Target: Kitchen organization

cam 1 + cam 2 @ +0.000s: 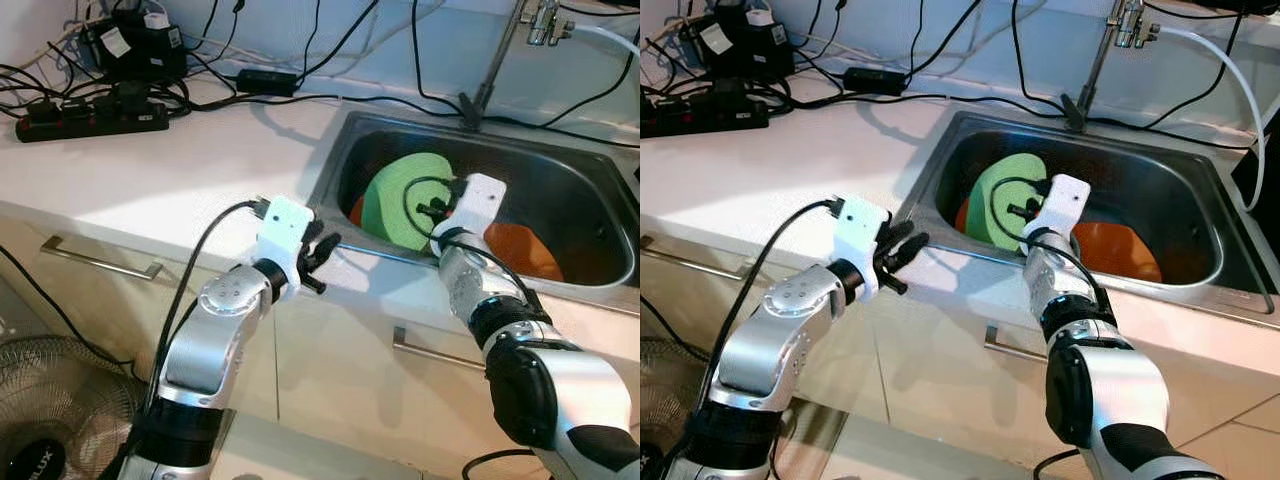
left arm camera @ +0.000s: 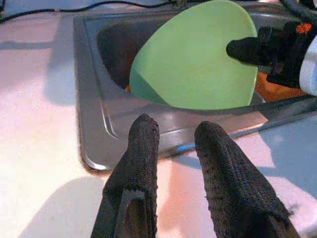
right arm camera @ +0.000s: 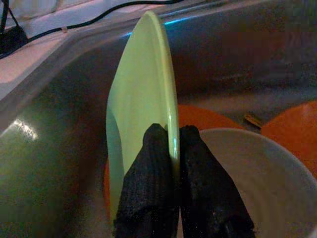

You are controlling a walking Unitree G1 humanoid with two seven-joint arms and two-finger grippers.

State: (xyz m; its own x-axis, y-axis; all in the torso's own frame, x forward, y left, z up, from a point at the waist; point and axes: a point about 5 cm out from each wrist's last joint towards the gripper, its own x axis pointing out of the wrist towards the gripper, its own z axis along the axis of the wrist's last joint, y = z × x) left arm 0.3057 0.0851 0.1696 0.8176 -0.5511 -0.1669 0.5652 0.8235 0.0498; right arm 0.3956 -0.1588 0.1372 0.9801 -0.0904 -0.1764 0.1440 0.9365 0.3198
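Right hand (image 3: 171, 148) pinching green plate (image 1: 400, 200) rim, upright inside sink (image 1: 580, 190), left hand (image 1: 322, 262) narrowly parted at sink's near-left corner

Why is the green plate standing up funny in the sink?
The green plate stands on edge in the sink because the right gripper pinches its rim. Orange plates lie below. Otherwise, a power strip, a black box and tangled cables clutter the counter.

A black power strip (image 1: 90, 118) lies on the white counter (image 1: 180, 170) at ten o'clock, with tangled black cables (image 1: 300, 70) running along the wall. A tap (image 1: 520, 40) stands at one o'clock. A fan (image 1: 60, 410) sits on the floor at seven o'clock, below a drawer handle (image 1: 100, 258).
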